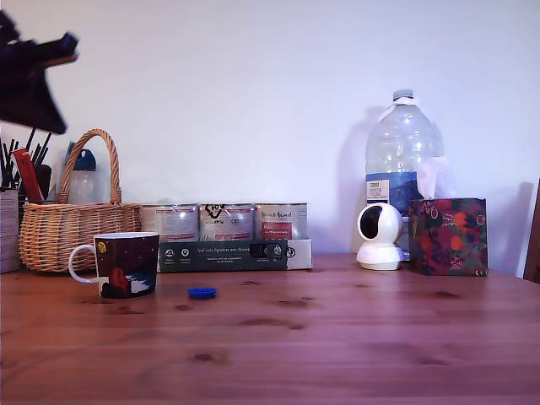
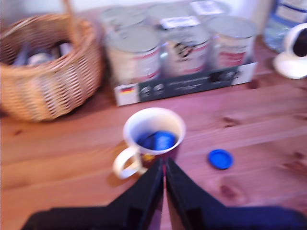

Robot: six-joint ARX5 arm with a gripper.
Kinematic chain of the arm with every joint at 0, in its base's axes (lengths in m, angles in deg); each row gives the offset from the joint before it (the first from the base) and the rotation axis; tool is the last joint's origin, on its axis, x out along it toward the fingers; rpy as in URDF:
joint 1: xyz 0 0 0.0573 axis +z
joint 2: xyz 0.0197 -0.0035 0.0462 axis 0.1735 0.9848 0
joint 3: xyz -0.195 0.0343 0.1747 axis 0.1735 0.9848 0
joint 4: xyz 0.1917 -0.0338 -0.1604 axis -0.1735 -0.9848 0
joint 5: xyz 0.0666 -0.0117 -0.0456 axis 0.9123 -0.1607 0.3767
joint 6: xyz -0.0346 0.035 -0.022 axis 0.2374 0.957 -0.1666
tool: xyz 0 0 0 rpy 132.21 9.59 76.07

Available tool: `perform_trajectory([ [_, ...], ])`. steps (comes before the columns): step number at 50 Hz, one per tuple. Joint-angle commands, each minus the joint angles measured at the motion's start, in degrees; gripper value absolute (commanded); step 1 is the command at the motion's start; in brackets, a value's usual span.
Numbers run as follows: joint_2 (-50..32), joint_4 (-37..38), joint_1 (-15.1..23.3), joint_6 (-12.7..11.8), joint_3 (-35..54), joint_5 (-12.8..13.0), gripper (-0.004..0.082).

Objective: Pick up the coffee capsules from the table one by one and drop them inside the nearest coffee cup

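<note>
Your black gripper [image 2: 163, 178] is pinched shut, empty, above the upright navy mug [image 2: 152, 139]; one blue capsule [image 2: 159, 141] lies inside, another flat-rimmed blue capsule [image 2: 220, 158] sits rim-down on the wooden table [image 2: 268, 124].

Domestic setting: knotty wooden table [image 1: 337, 337] against a plain wall, bearing wicker basket [image 1: 72, 228], tins [image 1: 226, 221], water jug [image 1: 403, 156], tissue box [image 1: 448, 236].

Capsule [image 2: 160, 140] in cup [image 2: 144, 125], another [image 2: 220, 158] beside.
</note>
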Motion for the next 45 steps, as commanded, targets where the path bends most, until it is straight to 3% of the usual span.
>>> perform_trajectory([
  [1,-1.64,1.62,0.81,-0.83,3.74,0.46,-0.0020],
  [15,-11.78,4.02,3.56,-2.95,14.19,1.40,-0.0020],
  [27,-22.91,-1.36,3.89,-2.93,16.59,-1.97,-0.0019],
  [45,-33.42,-7.37,3.82,-3.13,16.59,-4.48,-0.0019],
])
